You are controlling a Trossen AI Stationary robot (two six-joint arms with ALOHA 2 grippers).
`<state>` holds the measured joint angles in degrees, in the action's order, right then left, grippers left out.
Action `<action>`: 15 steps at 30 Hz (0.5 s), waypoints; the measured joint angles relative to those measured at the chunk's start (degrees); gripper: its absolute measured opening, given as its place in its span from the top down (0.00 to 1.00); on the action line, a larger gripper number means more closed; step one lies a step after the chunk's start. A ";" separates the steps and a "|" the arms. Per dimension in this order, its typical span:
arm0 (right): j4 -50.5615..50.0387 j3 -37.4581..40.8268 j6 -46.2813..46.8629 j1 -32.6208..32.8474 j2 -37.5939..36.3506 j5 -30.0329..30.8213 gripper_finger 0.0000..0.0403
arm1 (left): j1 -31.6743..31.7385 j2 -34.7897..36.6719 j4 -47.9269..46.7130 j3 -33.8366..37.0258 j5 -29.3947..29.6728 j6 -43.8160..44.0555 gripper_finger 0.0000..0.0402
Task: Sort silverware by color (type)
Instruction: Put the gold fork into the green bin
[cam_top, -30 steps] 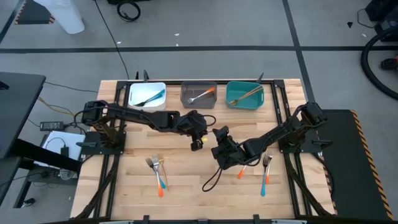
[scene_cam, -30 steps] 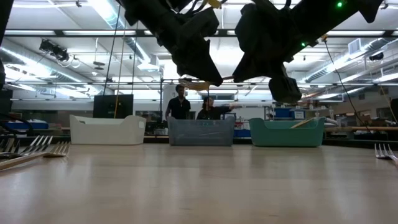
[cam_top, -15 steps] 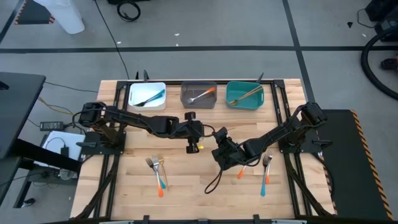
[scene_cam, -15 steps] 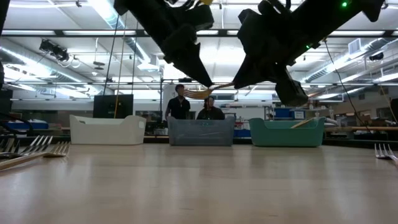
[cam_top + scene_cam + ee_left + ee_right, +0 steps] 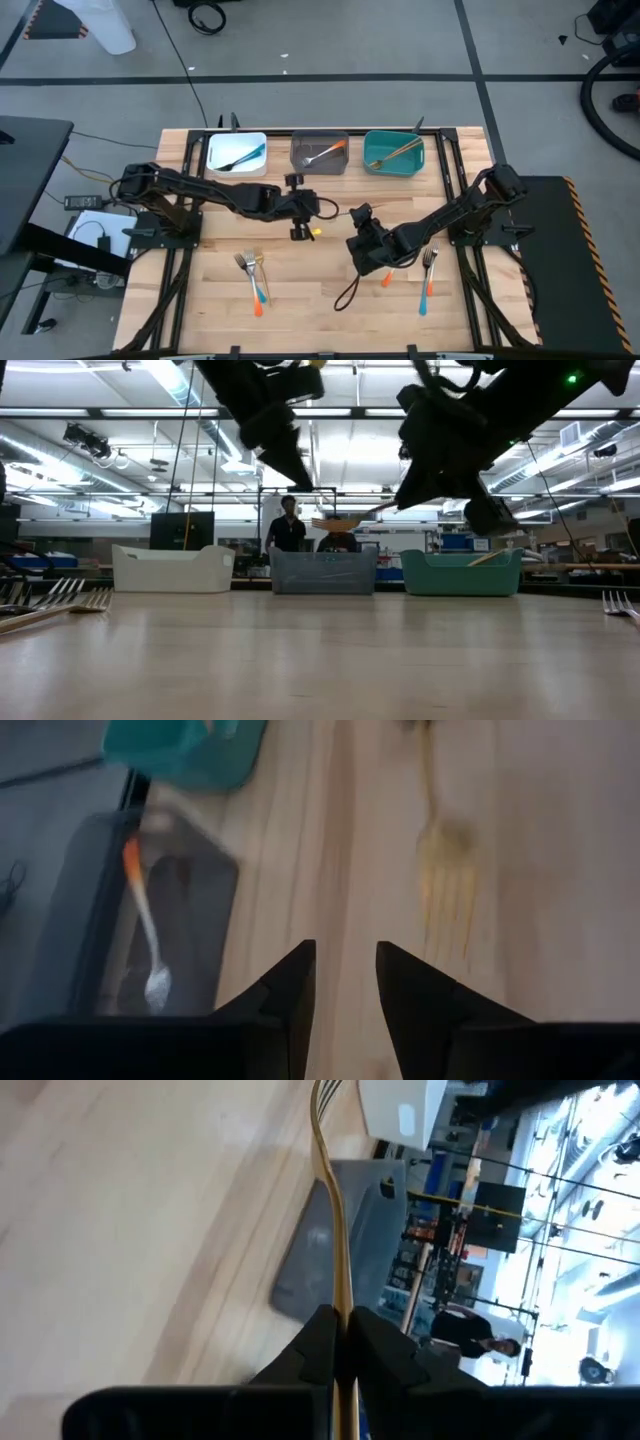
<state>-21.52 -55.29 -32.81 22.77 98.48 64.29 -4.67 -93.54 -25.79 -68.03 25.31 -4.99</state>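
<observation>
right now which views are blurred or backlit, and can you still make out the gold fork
Left wrist view: motion-smeared; the gold fork is a soft shape beyond the open left tool. Low view: bright ceiling lights leave both arms as dark silhouettes. Right wrist view: sharper, the fork's handle clear, pinched in the right tool. High view: evenly lit.

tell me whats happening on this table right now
Two robot arms are sorting silverware into three bins. The right gripper holds a gold fork above mid-table, while the left gripper hangs open and empty close by. A blue-handled piece lies in the white bin, an orange-handled one in the grey bin, and gold in the teal bin. More forks still lie on the near side of the table.
</observation>
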 joint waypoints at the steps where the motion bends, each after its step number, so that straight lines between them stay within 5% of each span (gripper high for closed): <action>1: -0.18 -0.03 0.79 0.07 -0.18 0.03 0.91 | 0.00 0.07 -0.54 0.00 0.45 0.09 0.71; 15: -8.45 -0.02 7.81 0.09 -11.08 -2.00 0.91 | -1.40 0.68 -7.85 0.69 3.45 4.44 0.71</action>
<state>-29.96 -55.30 -25.01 22.86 87.40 62.28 -6.07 -92.86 -33.65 -67.34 28.76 -0.55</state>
